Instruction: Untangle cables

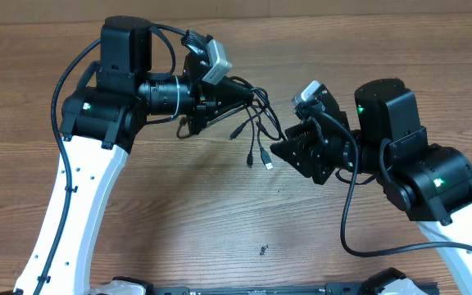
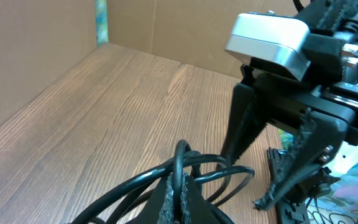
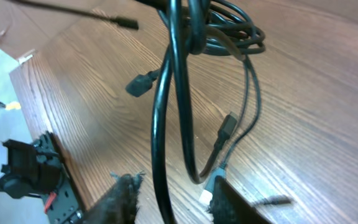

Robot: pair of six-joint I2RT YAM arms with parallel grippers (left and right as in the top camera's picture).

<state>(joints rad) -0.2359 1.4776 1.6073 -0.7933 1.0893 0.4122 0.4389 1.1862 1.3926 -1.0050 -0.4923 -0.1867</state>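
At your left gripper (image 1: 242, 97), the jaws are pinched together on the knot of cables (image 1: 256, 121), held above the tabletop (image 1: 179, 213). Loose strands and plugs, one a silvery USB plug (image 1: 268, 165), dangle just below that gripper. Your right gripper (image 3: 169, 200), close beside the left gripper, has its fingers apart with one looped strand running between them, apparently unclamped. You seem mid pull-apart. Next, close on that single strand and draw it away from the left gripper, watching for snags.
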